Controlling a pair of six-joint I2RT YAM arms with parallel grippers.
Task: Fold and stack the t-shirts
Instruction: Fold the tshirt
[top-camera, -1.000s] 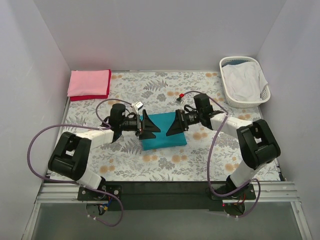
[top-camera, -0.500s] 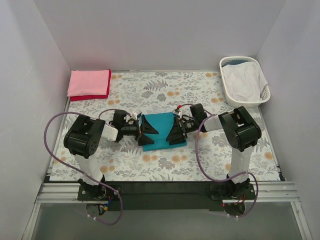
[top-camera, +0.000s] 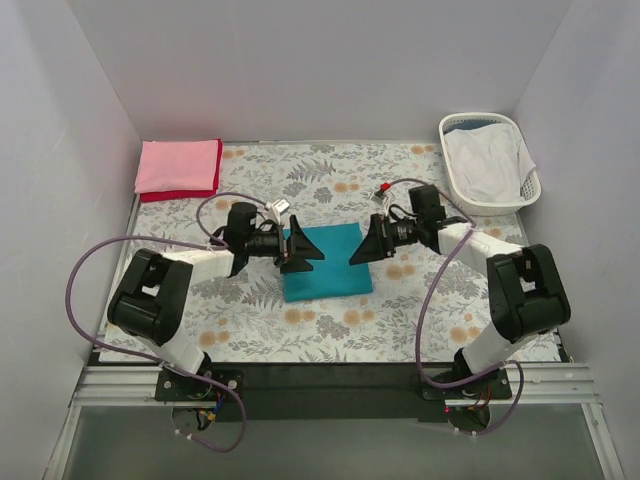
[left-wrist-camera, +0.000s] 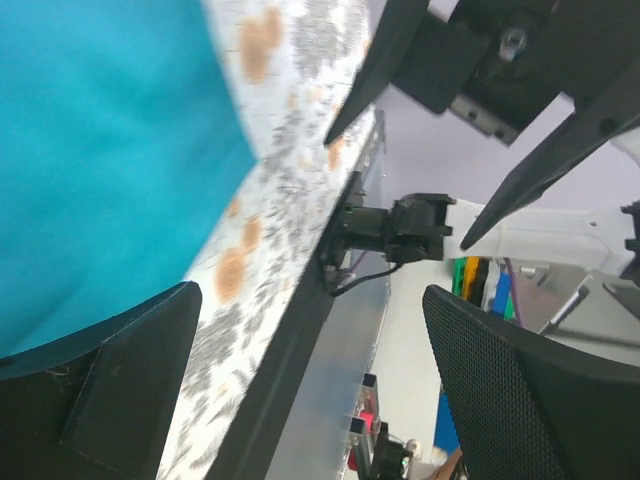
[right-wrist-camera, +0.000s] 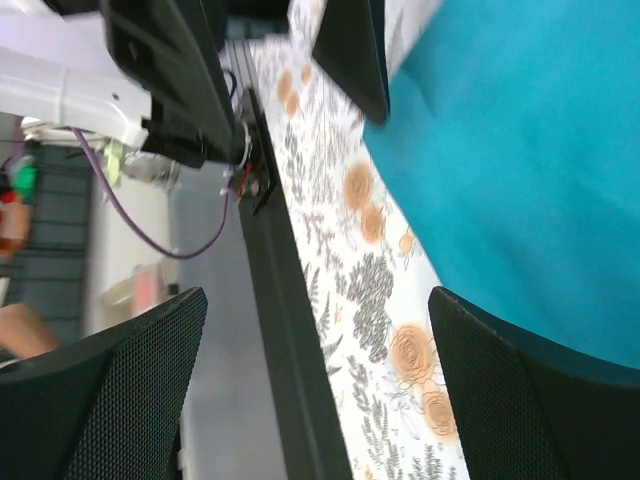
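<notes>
Status as I read it from the three camera feeds. Teal shirt (top-camera: 325, 268) lies folded into a flat rectangle at the middle of the flower-patterned table (top-camera: 330, 185). Left gripper (top-camera: 305, 252) sits at the shirt's left edge, pointing right, with its jaws spread wide. Right gripper (top-camera: 362, 245) sits at the shirt's far right corner, pointing left, with its jaws likewise spread wide. The two grippers face each other across the shirt and stand apart.

On the left wrist feed I see teal fabric below and to one side of the fingers (left-wrist-camera: 110, 385), with bare table and the opposite gripper between them. The right wrist feed shows the same layout mirrored. I cannot tell from either feed whether any fingertip touches the fabric.

Pink shirt (top-camera: 178, 165) lies folded in the far left corner, stacked on the red shirt (top-camera: 175, 194), whose near edge shows beneath it. A white basket (top-camera: 480, 118) in the far right corner holds white cloth (top-camera: 485, 160).
</notes>
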